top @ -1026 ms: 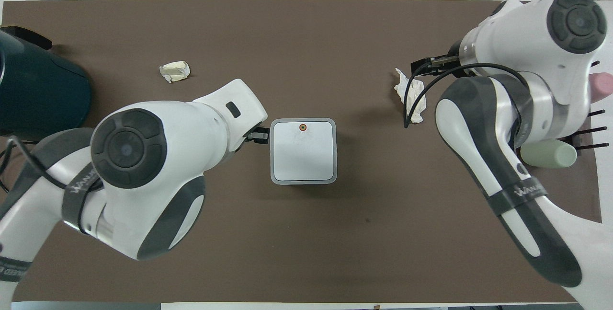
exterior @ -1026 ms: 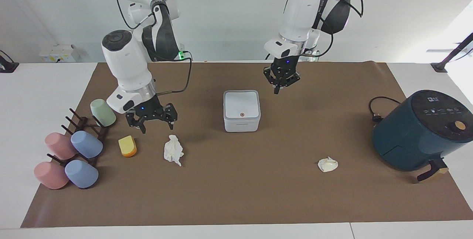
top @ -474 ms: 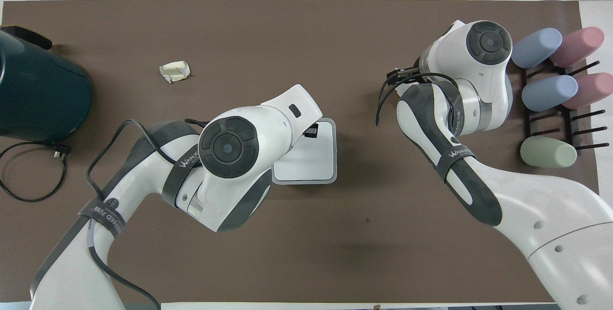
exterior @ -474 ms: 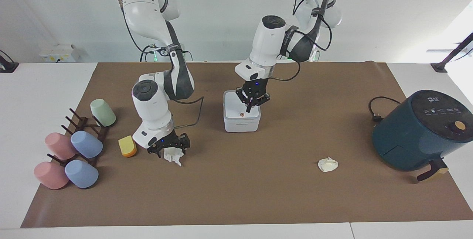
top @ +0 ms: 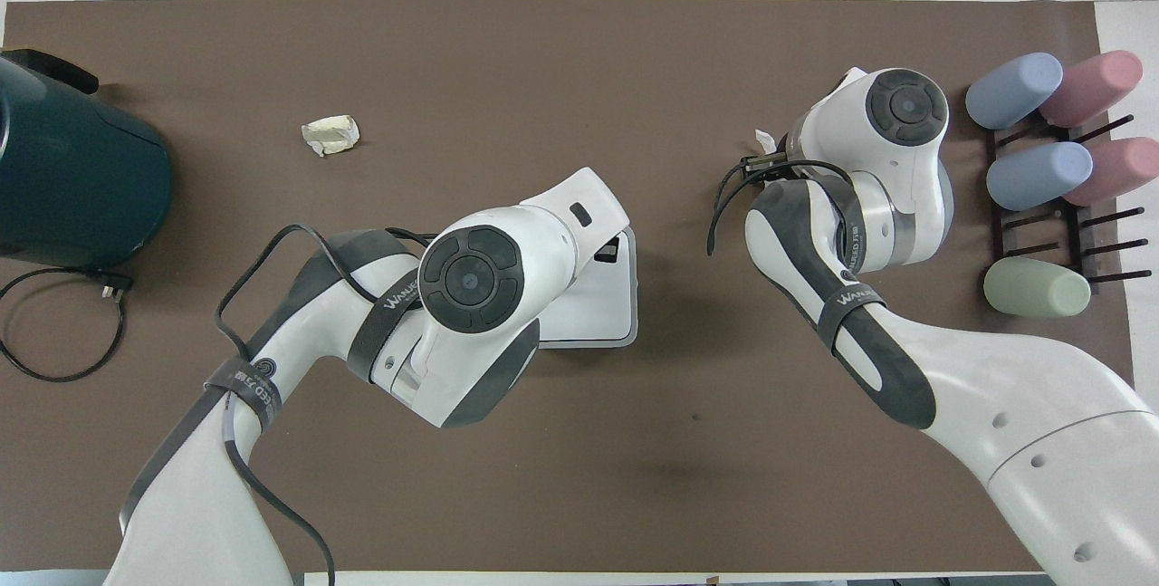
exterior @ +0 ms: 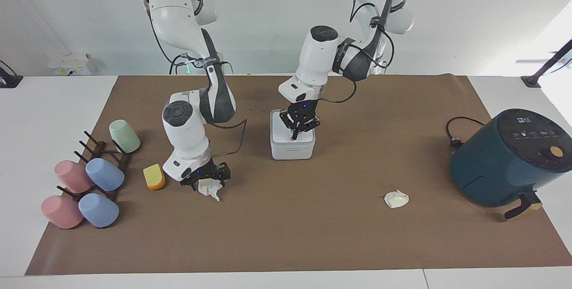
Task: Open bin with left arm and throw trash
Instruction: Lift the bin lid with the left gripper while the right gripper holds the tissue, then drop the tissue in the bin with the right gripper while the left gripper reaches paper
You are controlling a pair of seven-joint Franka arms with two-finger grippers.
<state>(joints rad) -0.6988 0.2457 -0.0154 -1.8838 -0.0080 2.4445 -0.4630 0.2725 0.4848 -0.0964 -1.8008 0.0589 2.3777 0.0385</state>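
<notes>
The white bin (exterior: 292, 146) stands mid-mat with its lid down; in the overhead view (top: 598, 319) my left arm covers most of it. My left gripper (exterior: 294, 136) is shut, its tips down on the lid at the orange button. My right gripper (exterior: 204, 182) is open and low on the mat, with its fingers on either side of the crumpled white tissue (exterior: 210, 188). The overhead view shows only a corner of the tissue (top: 766, 140). The yellow-and-orange sponge (exterior: 154, 176) lies beside the right gripper. The cream paper wad (exterior: 396, 199) lies toward the left arm's end, and it shows in the overhead view (top: 330, 135).
A dark-teal air fryer (exterior: 509, 159) with a black cable (exterior: 456, 132) stands at the left arm's end of the table. A rack of pastel cups (exterior: 89, 177) lies at the right arm's end. A brown mat (exterior: 286, 235) covers the table.
My left gripper came from beside the bin down onto the lid at the button. My right gripper dropped from above the mat onto the tissue. The lid stays down.
</notes>
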